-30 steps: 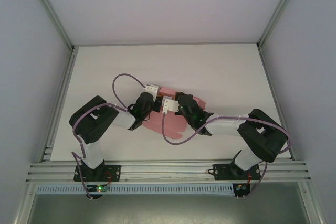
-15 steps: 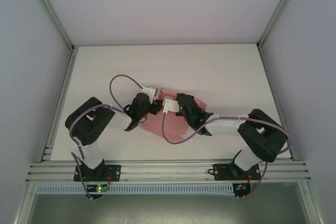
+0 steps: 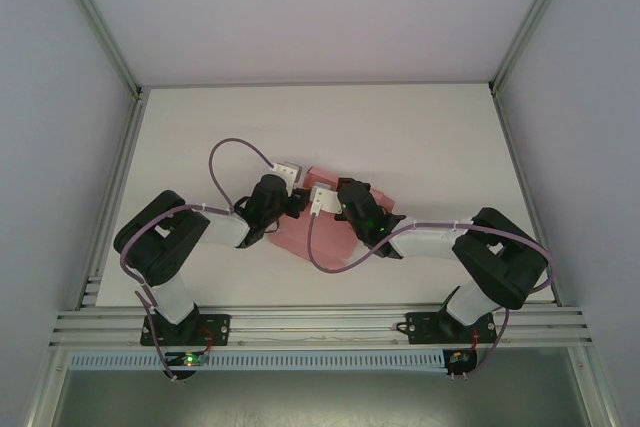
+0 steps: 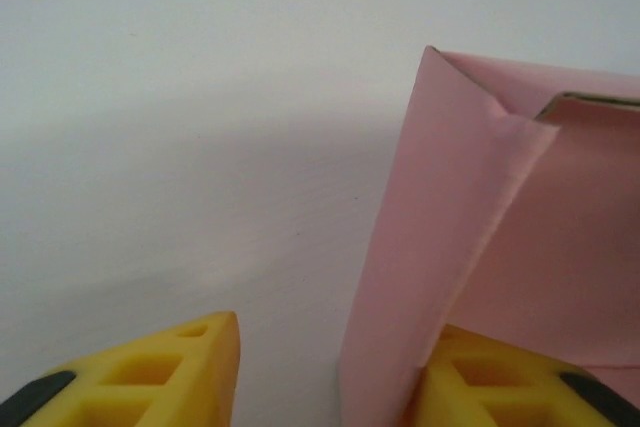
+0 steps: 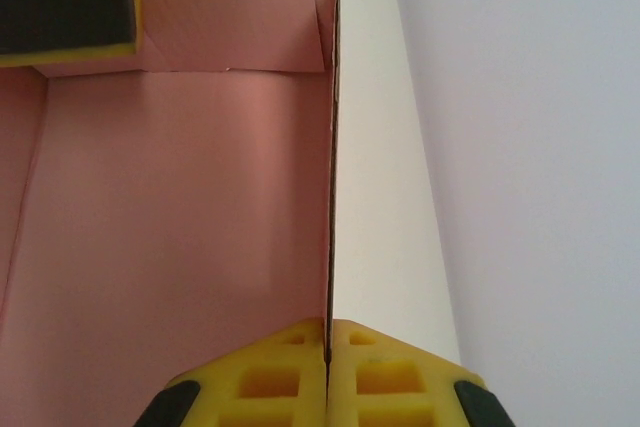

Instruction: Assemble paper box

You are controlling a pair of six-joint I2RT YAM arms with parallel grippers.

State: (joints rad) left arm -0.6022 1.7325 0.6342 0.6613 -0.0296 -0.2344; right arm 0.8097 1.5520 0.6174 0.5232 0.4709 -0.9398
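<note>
Near the middle of the white table [image 3: 430, 147], just ahead of the 2 arms, the pink paper box [image 3: 298, 239] lies partly folded, with both wrists meeting over its far edge. From the right wrist, the right gripper [image 5: 327, 355] has its 2 yellow fingers pressed together on the thin edge of an upright side wall of the box [image 5: 180, 197], which runs straight away from the fingers to a folded far corner. From the left wrist, the left gripper [image 4: 325, 372] has its jaws apart: another raised wall of the box [image 4: 420, 247] stands between them, lying against the inner side of the right-hand finger [image 4: 500, 382], while the left-hand finger [image 4: 150, 377] is clear of the card, with bare table between.
</note>
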